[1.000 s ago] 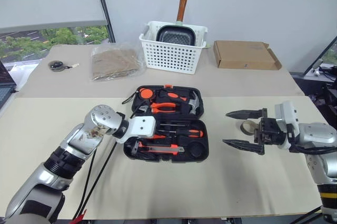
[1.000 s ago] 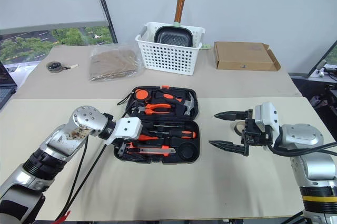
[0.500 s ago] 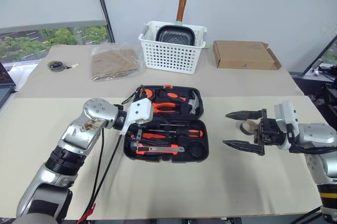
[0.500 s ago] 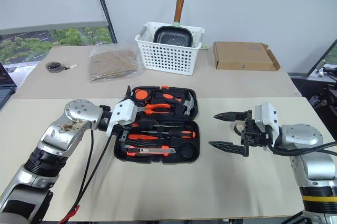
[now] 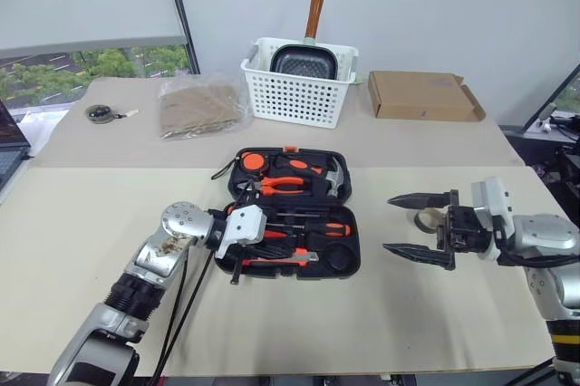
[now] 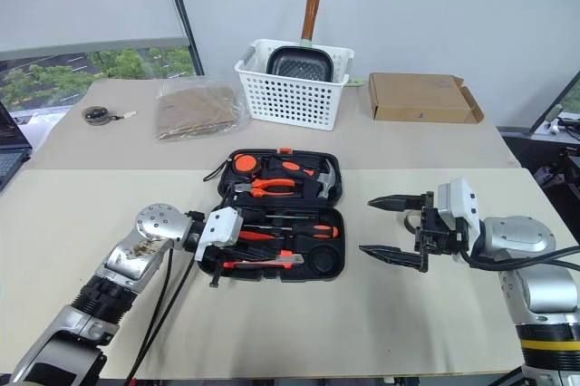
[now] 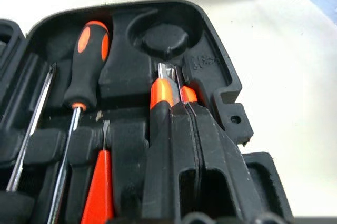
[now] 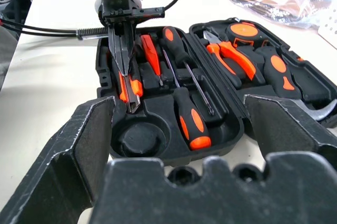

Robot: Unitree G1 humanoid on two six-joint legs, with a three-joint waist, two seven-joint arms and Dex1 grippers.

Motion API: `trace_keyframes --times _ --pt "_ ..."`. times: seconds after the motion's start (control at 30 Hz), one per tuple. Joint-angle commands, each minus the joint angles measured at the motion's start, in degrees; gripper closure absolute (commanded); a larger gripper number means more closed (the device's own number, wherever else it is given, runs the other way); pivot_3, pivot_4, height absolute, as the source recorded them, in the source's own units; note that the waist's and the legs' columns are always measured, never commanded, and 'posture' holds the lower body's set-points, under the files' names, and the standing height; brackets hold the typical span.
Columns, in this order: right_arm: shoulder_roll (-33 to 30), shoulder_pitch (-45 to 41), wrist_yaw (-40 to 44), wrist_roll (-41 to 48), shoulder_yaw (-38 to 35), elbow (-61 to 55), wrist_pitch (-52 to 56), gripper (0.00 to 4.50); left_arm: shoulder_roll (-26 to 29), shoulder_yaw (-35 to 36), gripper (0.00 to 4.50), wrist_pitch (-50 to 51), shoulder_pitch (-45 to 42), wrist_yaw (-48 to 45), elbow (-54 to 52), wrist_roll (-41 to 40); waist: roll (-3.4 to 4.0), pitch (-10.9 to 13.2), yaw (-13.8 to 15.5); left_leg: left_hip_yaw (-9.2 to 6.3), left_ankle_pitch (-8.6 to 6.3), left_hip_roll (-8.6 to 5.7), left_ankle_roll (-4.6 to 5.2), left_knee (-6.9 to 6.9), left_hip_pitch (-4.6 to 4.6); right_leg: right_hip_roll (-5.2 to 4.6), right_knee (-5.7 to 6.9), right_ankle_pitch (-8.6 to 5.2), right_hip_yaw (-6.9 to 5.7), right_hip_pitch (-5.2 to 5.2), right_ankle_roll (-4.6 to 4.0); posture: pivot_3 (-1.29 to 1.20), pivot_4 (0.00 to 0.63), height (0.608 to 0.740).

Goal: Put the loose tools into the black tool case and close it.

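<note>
Head pair look down, wrist cameras sit close — all share the tool case [image 5: 294, 214]

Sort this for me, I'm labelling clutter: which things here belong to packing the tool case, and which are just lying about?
Job:
- black tool case
- utility knife, under the shut left gripper
- screwdrivers
- tape ring

Lying about:
- white basket with pan
- cardboard box
- plastic bag
</note>
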Motion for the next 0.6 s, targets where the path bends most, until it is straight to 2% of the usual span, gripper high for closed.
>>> trace_keyframes --times 0.03,0.43,0.53,0.6 --pt "-0.68 0.18 -0.35 0.96 -1.61 -2.47 0.17 0.0 1.41 -3.06 4.48 -5.68 -1.51 1.2 6.54 7.74 0.01 -0.01 0.37 -0.01 0.01 0.0 0.01 0.03 0.05 -0.01 0.0 0.03 0.0 0.05 0.0 0.0 0.15 0.7" --pt "-0.66 0.38 -0.11 0.93 -1.44 -2.36 0.06 0.0 -0.6 -5.42 4.48 -7.82 -5.31 -0.66 16.1 9.34 0.09 -0.06 0.38 -0.04 0.0 0.07 -0.03 0.03 0.61 -0.17 -0.05 0.05 0.03 0.57 0.02 0.0 0.15 0.7" --pt "-0.73 0.32 -0.4 0.67 -1.51 -2.28 0.03 0.0 -1.2 -4.97 4.48 -7.88 -5.63 0.07 16.29 9.05 0.11 -0.07 0.49 -0.05 0.01 0.07 -0.03 0.03 0.61 -0.19 -0.05 0.05 0.02 0.59 0.02 0.0 0.15 0.7" --pt "-1.3 0.54 -1.03 -0.3 -1.69 -1.99 0.06 0.0 -1.94 -2.66 4.48 -4.56 -5.27 0.37 13.08 5.31 0.11 -0.07 0.54 -0.05 0.01 0.07 -0.02 0.03 0.61 -0.21 -0.06 0.05 0.02 0.6 0.03 0.0 0.15 0.7"
